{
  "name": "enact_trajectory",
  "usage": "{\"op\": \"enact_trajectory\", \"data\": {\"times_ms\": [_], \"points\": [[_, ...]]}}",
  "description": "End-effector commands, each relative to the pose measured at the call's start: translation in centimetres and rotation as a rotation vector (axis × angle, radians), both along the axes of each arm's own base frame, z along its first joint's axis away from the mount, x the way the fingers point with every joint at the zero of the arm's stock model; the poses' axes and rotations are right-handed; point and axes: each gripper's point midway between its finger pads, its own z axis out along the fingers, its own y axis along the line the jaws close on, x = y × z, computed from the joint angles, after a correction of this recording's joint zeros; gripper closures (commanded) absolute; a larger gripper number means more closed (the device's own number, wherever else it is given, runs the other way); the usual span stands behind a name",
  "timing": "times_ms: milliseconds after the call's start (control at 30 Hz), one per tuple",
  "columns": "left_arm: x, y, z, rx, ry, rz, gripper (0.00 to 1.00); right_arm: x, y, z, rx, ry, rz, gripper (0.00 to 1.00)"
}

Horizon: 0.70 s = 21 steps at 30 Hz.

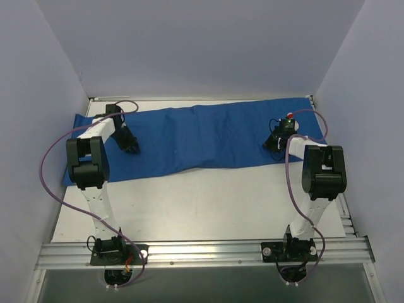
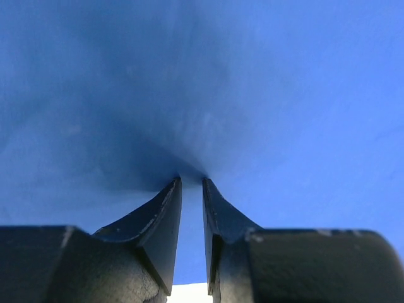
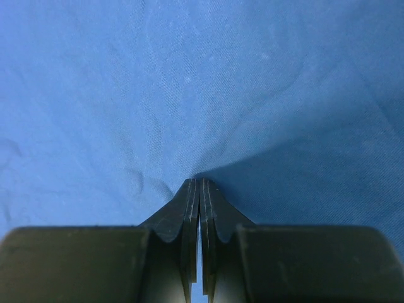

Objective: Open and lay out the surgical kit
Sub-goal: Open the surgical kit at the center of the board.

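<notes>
White table (image 1: 221,202): blue cloth wrap (image 1: 202,136) long axis left-right.

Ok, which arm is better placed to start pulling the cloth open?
Right. The right gripper is shut on a pinch of cloth, creases running into the tips. The left gripper shows a gap at the cloth, so its hold looks unsure.

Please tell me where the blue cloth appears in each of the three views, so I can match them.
Top external: blue cloth spans the far part of the table, side to side.
Left wrist: the cloth fills nearly the whole picture.
Right wrist: the cloth fills the background.
Shared landmark: left gripper near its left end, right gripper near its right end.
</notes>
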Motion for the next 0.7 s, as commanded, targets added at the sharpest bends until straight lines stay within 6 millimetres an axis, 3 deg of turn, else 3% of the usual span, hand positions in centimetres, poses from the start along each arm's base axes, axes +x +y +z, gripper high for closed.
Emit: {"op": "enact_trajectory", "data": {"times_ms": [0,200,300,333,400,433,633,667], "points": [[0.8,1.3,-0.2,0.044,0.023,-0.014,0.7,-4.8,-0.6,-5.0,-0.008,0.192,-0.056,1.0],[-1.5,1.5,-2.3,0.05,0.113,-0.013,0.7,-9.4,-0.8,-6.0,-0.021,0.324,-0.077,1.0],[-3.2,1.7,-2.8,0.061,0.173,-0.02,0.69,-13.2,-0.3,-6.5,-0.006,0.438,-0.07,1.0],[-4.1,1.8,-3.3,0.071,0.19,-0.03,0.69,-15.3,-0.2,-6.8,0.003,0.502,-0.063,1.0],[-5.2,2.0,-4.1,0.112,0.216,-0.044,0.69,-16.7,-0.5,-6.4,-0.025,0.519,-0.062,1.0],[-6.0,1.9,-4.4,0.11,0.241,-0.061,0.69,-18.7,-0.6,-7.0,-0.037,0.563,-0.07,1.0],[-7.0,1.5,-3.7,0.114,0.229,-0.111,0.67,-24.1,0.2,-7.1,-0.019,0.706,-0.057,1.0],[-7.0,1.3,-3.8,0.108,0.226,-0.118,0.67,-24.3,0.6,-6.9,0.0,0.707,-0.042,1.0]]}}
